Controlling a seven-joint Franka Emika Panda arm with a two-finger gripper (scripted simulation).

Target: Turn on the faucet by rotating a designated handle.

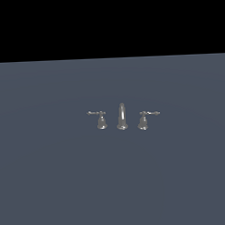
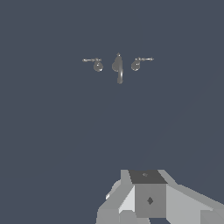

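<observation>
The faucet [image 1: 121, 116] stands untouched, well apart from the tool [image 2: 148, 199], whose opening cannot be told.

Dim, flat simulator light; low-resolution renders leave the faucet [image 1: 122, 116] soft, with faint highlights and no clear shadows.

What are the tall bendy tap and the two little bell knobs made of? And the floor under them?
The spout and both bell-shaped handles look like polished grey metal: bright streaks glint along them. The floor looks matte blue-grey with no shine; its material is unclear in this render.
</observation>
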